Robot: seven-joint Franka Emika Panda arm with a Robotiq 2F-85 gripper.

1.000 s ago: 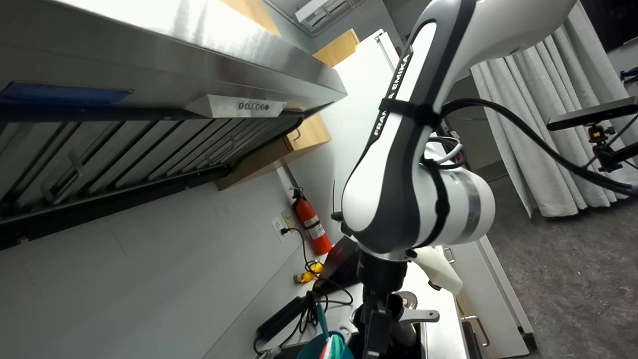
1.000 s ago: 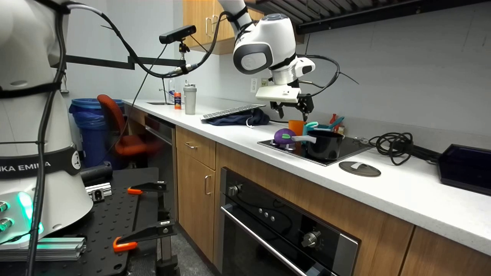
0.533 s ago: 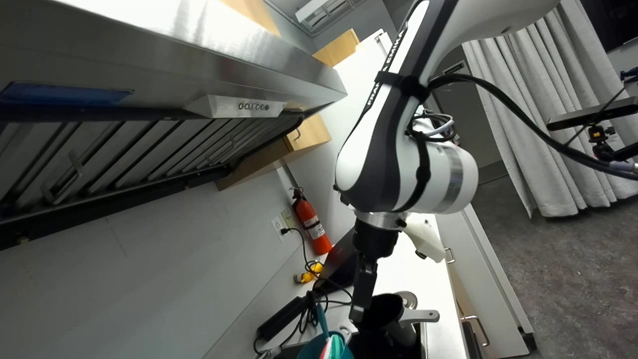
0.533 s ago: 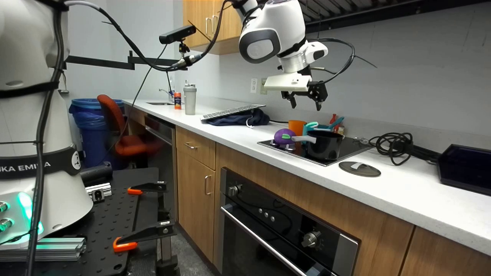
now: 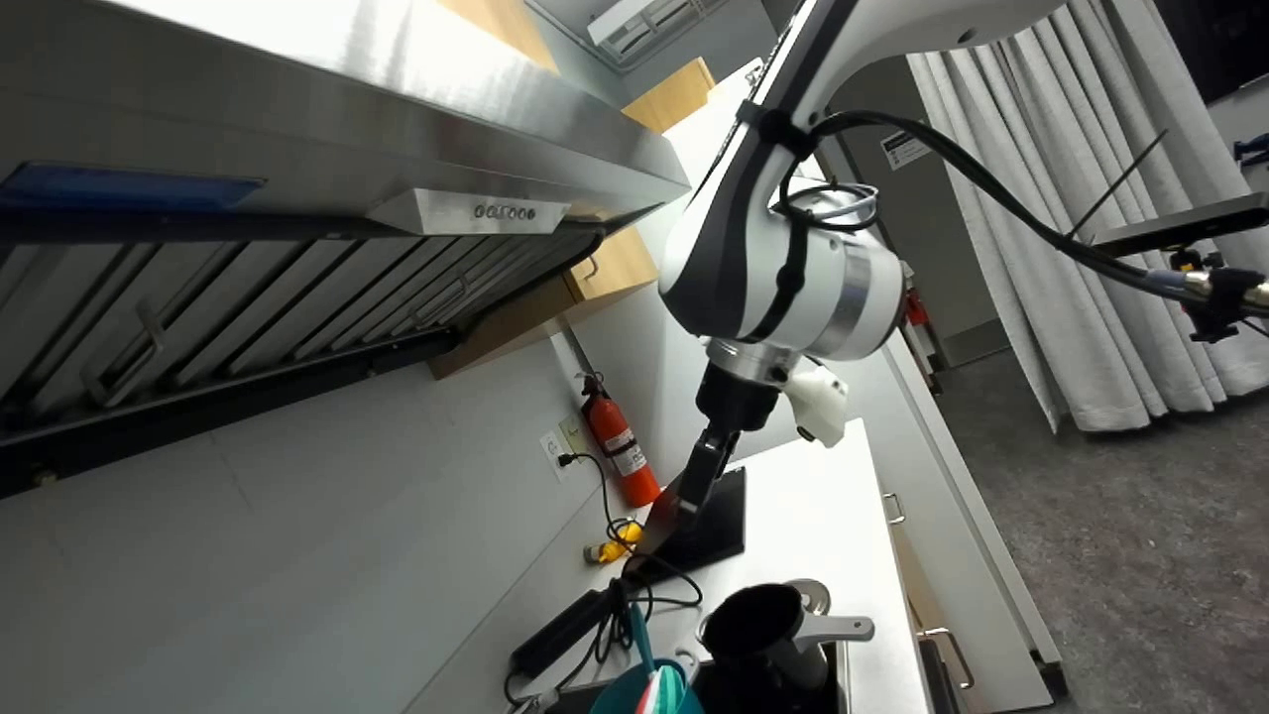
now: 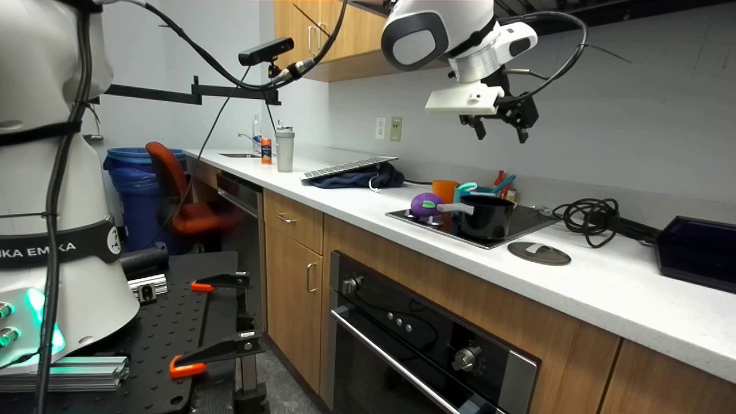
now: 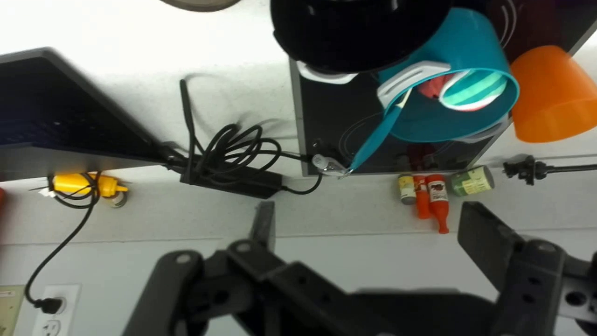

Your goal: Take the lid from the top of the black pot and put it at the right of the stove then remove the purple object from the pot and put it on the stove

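Note:
The lid (image 6: 539,253) lies flat on the counter beside the stove (image 6: 526,218); its edge shows in the wrist view (image 7: 200,3). The black pot (image 6: 487,221) stands uncovered on the stove; it also shows in an exterior view (image 5: 758,630) and in the wrist view (image 7: 350,37). The purple object (image 6: 426,204) sits on the stove beside the pot, behind its grey handle; it is out of the wrist view. My gripper (image 6: 502,135) is open and empty, high above the stove; its fingers are wide apart in the wrist view (image 7: 368,215).
A teal pot (image 7: 452,102) with items in it and an orange cup (image 7: 552,95) stand next to the black pot. Small bottles (image 7: 436,198), a coiled cable (image 7: 247,144) and a dark laptop-like object (image 7: 65,112) lie near the wall. The range hood (image 5: 397,119) hangs above.
My open gripper has risen and moved away from the pot, toward the right and the wall in an exterior view. The lid, pot and purple object have not moved.

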